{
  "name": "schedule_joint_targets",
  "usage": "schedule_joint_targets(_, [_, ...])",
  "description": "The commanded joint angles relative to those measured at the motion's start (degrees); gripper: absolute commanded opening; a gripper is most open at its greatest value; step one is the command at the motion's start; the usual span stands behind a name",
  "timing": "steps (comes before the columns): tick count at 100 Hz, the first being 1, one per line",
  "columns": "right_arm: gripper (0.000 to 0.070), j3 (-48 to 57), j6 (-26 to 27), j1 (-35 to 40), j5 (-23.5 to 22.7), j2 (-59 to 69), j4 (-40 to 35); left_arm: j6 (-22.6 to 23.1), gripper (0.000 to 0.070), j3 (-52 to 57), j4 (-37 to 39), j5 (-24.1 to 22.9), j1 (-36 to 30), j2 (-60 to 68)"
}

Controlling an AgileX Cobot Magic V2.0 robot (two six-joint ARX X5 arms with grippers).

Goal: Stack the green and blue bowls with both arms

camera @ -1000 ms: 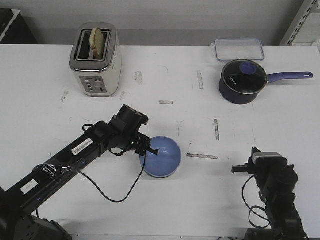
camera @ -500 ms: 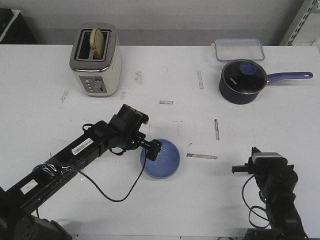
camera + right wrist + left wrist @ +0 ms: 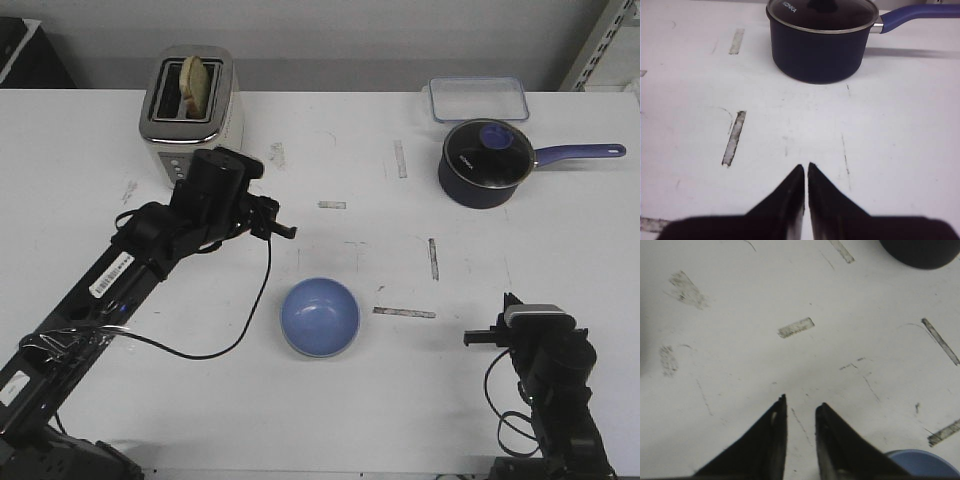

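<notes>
1. The left pincer (image 3: 285, 230) is seen in the front view raised above the bench (image 3: 80, 180), on the toaster side of the middle, with nothing between its fingers; in the left wrist view its jaws stand narrowly apart, a small gap showing bare bench.

2. The right pincer (image 3: 805, 172) is seen in the right wrist view with its tips all but touching and nothing held; in the front view the right arm is parked low by the near edge towards the right corner.

3. The blue bowl (image 3: 320, 317) rests upright on the bench, near the middle and somewhat towards the near edge. It lies between the two pincers, nearer the left one, towards the near edge from it; being round, it offers no long axis, so any rim point is judged to serve equally.

4. The green bowl is not seen as a separate thing in any view; only a pale rim is visible around the blue bowl in the front view, and whether that is the green bowl beneath cannot be told. If it is, the stack is judged done.

5. The left wrist view shows only a sliver of the blue bowl's rim at its corner, while the front view shows the whole bowl. The right wrist view shows no bowl, only the saucepan (image 3: 822, 37) ahead.
</notes>
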Motion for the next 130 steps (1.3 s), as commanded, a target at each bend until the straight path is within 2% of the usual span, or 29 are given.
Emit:
schedule_joint_targets(1, [0.0001, 0.55, -0.07, 0.11, 0.0, 0.17, 1.62, 3.54, 0.0, 1.51, 0.07, -0.15, 1.31, -0.57])
schedule_joint_targets(18, [0.0001, 0.55, -0.04, 0.11, 0.02, 0.17, 3.52, 7.26, 0.0, 1.2, -3.32, -0.15, 7.43, -2.36])
schedule_joint_targets(29, [0.0001, 0.55, -0.02, 0.11, 0.02, 0.17, 3.52, 7.48, 0.0, -1.11, -4.35, -0.15, 12.35, -4.44])
schedule_joint_targets(56, [0.0001, 0.55, 0.15, 0.11, 0.02, 0.17, 3.56, 4.87, 0.0, -17.97, 7.39, -0.22, 23.43, -17.97])
schedule_joint_targets(66, [0.0001, 0.55, 0.15, 0.11, 0.02, 0.17, 3.58, 4.76, 0.0, -25.99, 12.55, -1.68, 26.1, -25.27])
schedule_joint_targets(80, [0.0001, 0.55, 0.15, 0.11, 0.02, 0.17, 3.56, 4.81, 0.0, -37.29, 18.56, -2.91, 28.7, -36.44])
schedule_joint_targets(92, [0.0001, 0.55, 0.15, 0.11, 0.02, 0.17, 3.56, 4.81, 0.0, -45.81, 20.61, -5.95, 30.05, -45.7])
schedule_joint_targets(101, [0.0001, 0.55, 0.15, 0.11, 0.02, 0.17, 3.56, 4.81, 0.0, -51.36, 21.44, -6.1, 30.53, -52.24])
schedule_joint_targets(130, [0.0001, 0.55, 0.15, 0.11, 0.0, 0.17, 3.56, 5.97, 0.0, -60.7, 22.88, -7.34, 30.56, -67.69])
